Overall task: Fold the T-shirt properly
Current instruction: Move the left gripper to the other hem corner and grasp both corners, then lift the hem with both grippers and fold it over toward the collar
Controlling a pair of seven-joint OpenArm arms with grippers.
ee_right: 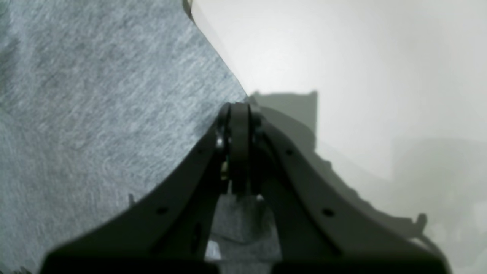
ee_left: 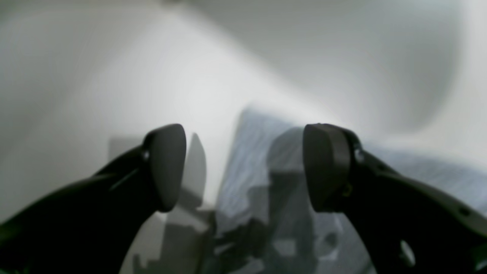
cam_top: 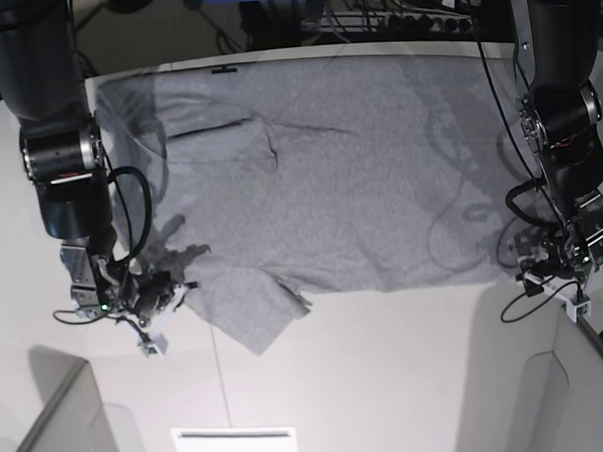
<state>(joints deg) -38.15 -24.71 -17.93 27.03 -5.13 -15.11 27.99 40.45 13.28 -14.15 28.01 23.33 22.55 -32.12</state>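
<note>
The heather-grey T-shirt [cam_top: 349, 174] lies spread flat on the white table [cam_top: 388, 372], plain side up, no lettering showing. My right gripper [cam_top: 172, 297] is low at the shirt's front-left sleeve [cam_top: 247, 310]. In the right wrist view its jaws [ee_right: 238, 112] are pressed together at the edge of the grey cloth [ee_right: 95, 95]. My left gripper [cam_top: 572, 274] hovers by the shirt's front-right corner. In the left wrist view it [ee_left: 247, 167] is open, with the blurred cloth edge [ee_left: 255, 152] below between the fingers.
Cables and equipment [cam_top: 412, 16] run along the far table edge. A white slotted panel [cam_top: 234, 444] sits at the front edge. A loose cable [cam_top: 530, 301] hangs by the left gripper. Bare table lies in front of the shirt.
</note>
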